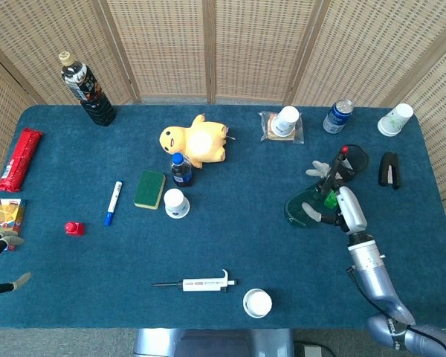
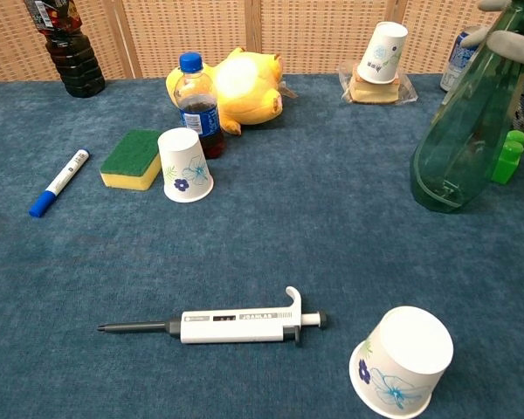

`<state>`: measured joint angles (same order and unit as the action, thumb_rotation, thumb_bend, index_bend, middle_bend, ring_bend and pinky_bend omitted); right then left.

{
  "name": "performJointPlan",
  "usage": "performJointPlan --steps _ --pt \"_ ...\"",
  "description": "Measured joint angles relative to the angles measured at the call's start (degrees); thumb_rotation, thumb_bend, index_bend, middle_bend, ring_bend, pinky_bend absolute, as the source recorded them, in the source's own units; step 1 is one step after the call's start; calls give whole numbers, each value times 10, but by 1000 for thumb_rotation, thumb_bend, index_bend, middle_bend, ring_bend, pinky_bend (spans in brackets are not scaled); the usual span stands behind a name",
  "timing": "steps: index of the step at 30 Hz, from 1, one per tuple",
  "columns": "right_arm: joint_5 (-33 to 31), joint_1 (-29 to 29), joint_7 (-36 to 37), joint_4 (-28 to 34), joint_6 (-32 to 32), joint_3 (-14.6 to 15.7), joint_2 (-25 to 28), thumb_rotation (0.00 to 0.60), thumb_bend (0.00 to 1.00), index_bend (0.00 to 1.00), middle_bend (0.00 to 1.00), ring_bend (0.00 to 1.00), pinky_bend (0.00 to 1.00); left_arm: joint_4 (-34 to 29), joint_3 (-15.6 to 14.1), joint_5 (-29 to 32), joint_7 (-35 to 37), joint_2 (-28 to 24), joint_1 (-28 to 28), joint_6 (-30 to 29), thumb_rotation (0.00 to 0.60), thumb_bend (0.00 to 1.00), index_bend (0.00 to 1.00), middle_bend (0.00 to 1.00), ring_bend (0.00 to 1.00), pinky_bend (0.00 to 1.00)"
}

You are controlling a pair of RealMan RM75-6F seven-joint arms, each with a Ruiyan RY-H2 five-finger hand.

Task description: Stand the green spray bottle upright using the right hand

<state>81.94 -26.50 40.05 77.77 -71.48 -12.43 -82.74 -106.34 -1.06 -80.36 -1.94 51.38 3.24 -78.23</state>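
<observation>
Bottle: green spray bottle point(image 2: 465, 140) at the worktop's point(image 1: 230, 245) right side, base on the cloth, standing upright
Right robot hand point(image 1: 340, 202): fingers open around its neck, letting go
Done: stood upright
Left: draw the open hand away

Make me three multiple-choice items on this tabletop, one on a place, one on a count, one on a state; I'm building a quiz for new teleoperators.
1. Where does the pipette lie?
A. near the front edge
B. beside the plush toy
C. on the sponge

2. How many paper cups show in the head view?
A. two
B. four
C. six

3. How does the green spray bottle stand?
A. flat on its side
B. upright, base on the cloth
C. lifted off the table

Answers: 1 A, it lies alone near the front; 2 B, cups at; 3 B, it stands upright as the right hand lets go.
</observation>
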Motion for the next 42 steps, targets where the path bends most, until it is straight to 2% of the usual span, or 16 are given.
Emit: performJointPlan --steps 25,27,30,32,34,38,42 --pt "-12 58 22 -9 -27 17 54 363 315 78 240 3 21 -10 1 -5 -9 2 4 -2 530 241 315 262 213 341" --pt "-14 67 26 -10 -32 19 65 383 327 86 240 9 21 -11 0 -5 -9 2 3 -3 525 241 315 263 213 341" --pt "-18 81 30 -10 -38 21 82 476 358 155 268 64 57 -11 0 -5 -9 3 0 -8 524 240 319 268 213 346" --pt "-23 91 25 -10 -43 22 94 548 374 228 326 113 117 -11 0 -6 -9 5 -3 -13 526 241 320 270 214 347" --pt "-26 100 14 -10 -46 24 105 589 377 270 356 130 143 -11 -2 -7 -8 7 -6 -18 527 240 322 271 216 347" --pt "-28 108 -23 -9 -47 31 118 600 378 296 370 153 164 -9 -3 -8 -1 12 -14 -29 525 240 324 274 221 346" --pt "-33 119 -101 -4 -48 41 136 600 376 313 371 158 178 -9 -6 -11 10 16 -24 -41 523 241 325 278 229 338"
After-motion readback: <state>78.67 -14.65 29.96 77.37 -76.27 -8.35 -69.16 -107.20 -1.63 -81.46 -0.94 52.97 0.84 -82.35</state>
